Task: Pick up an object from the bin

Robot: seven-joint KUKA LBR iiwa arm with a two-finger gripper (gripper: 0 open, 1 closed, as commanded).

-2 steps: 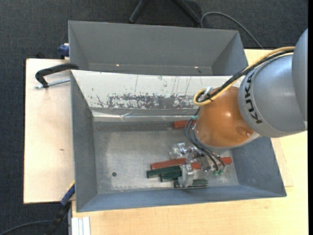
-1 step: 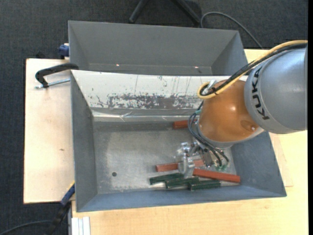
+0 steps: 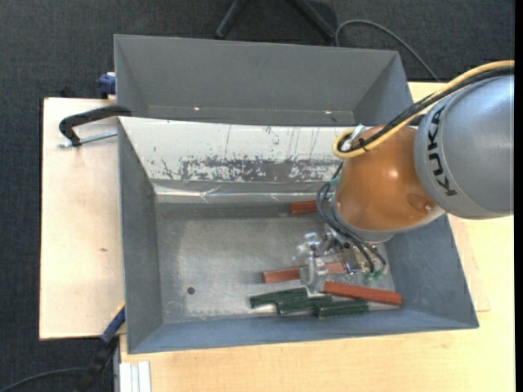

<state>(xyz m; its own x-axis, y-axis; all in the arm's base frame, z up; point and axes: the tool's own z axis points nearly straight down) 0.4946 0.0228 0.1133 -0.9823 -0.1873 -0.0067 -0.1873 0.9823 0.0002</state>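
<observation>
1. My gripper (image 3: 314, 266) is low over the front right part of the bin (image 3: 214, 256), just above a small heap of sticks. I cannot tell whether it is open or closed, and I see nothing held in it.
2. The reddish-brown stick (image 3: 280, 276) lies flat just to the left of my gripper. Its right end reaches under the metal of the gripper, and it is the thing nearest to me. I cannot tell whether I touch it.
3. The red stick (image 3: 365, 293) lies just to the right of and below my gripper, slanting slightly down towards the right wall.
4. Three dark green sticks lie along the front wall, just in front of my gripper. The middle green stick (image 3: 278, 301) and the right green stick (image 3: 343, 309) meet end to end, near the red stick's left end.
5. The orange piece (image 3: 302, 208) lies apart from the heap, at the foot of the back wall. Its right end is hidden behind my wrist.
6. My orange cover (image 3: 377, 188) sits above the gripper, with thin cables (image 3: 372, 261) hanging beneath it.
7. My grey arm link (image 3: 476, 149) enters from the right, over the bin's right wall.
8. The left half of the bin floor is bare metal.
</observation>
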